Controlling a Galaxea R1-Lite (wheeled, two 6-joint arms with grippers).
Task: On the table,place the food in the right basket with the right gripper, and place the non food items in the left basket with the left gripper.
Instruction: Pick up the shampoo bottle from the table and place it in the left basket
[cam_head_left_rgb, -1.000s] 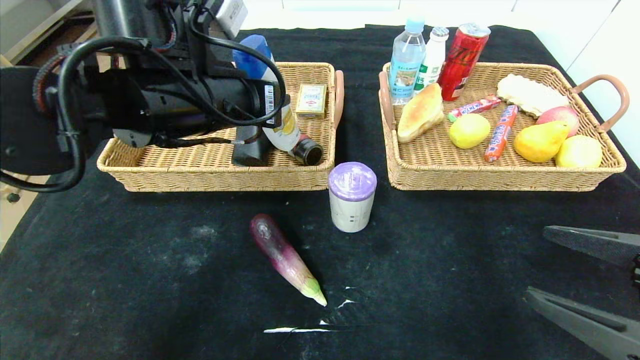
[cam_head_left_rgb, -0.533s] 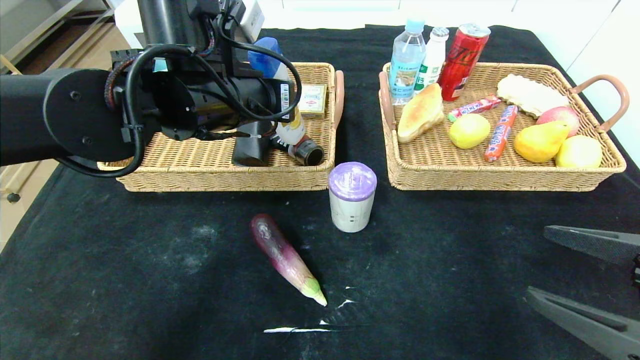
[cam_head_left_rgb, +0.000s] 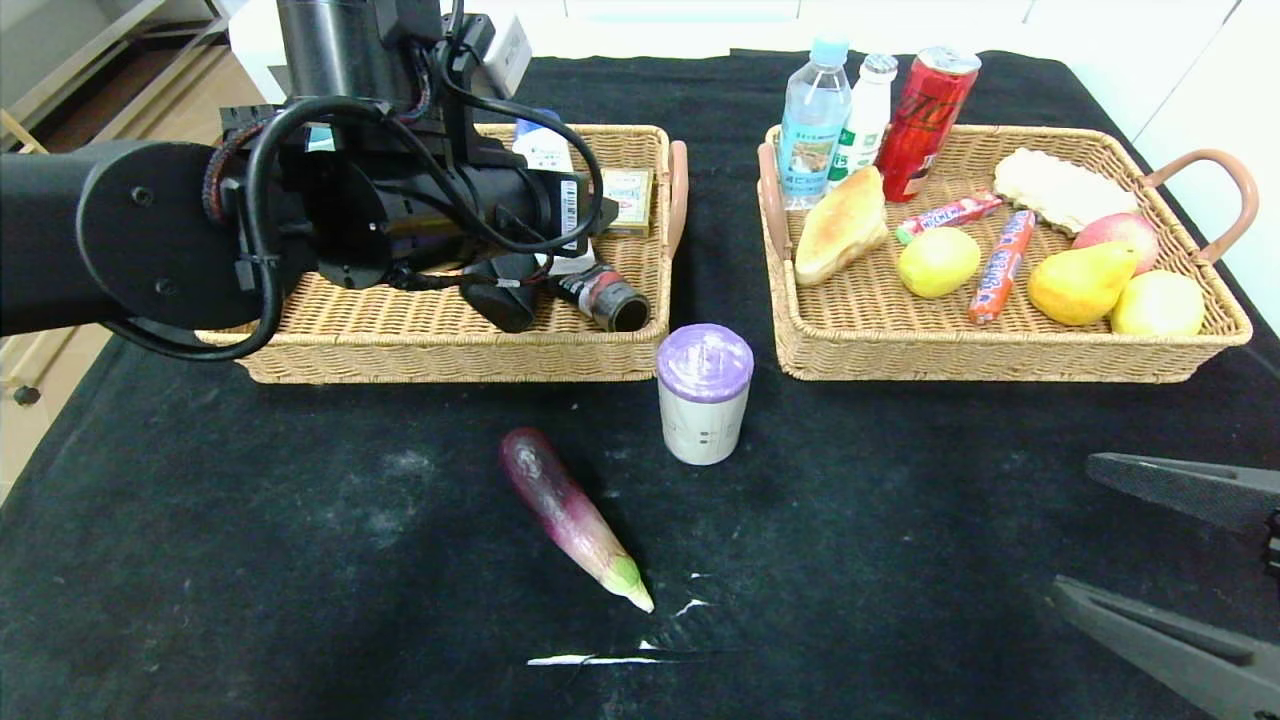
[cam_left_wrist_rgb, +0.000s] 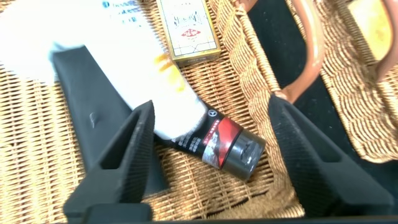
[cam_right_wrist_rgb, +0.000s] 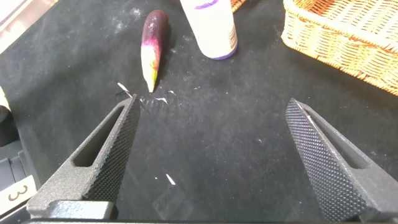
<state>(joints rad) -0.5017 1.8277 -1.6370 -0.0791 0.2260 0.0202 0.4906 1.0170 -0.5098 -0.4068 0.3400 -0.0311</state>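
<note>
Eggplant (cam_head_left_rgb: 572, 515) lies on the black table (cam_head_left_rgb: 250, 560), near the cup (cam_head_left_rgb: 703, 393) and well apart from the right basket (cam_head_left_rgb: 1000, 350). It looks smooth, glossy and tapered, so probably slippery; grip across the thicker purple middle, not the pale tip. Right gripper (cam_right_wrist_rgb: 211, 158) hovers with fingers apart and empty. Left gripper (cam_left_wrist_rgb: 208, 155) stands apart over the white bottle (cam_left_wrist_rgb: 134, 65) lying in the left basket (cam_head_left_rgb: 420, 350).

Matt black cloth on the table (cam_head_left_rgb: 250, 560), faint white smudges. Both tan baskets (cam_head_left_rgb: 420, 340) (cam_head_left_rgb: 1000, 350): coarse woven wicker, smooth brown loop handles. Purple eggplant (cam_head_left_rgb: 570, 515): glossy skin. Beige cup (cam_head_left_rgb: 703, 395): smooth plastic, satin purple lid. Between the left jaws, white bottle (cam_left_wrist_rgb: 134, 59): smooth glossy plastic. Right jaws: matt black, knurled.
</note>
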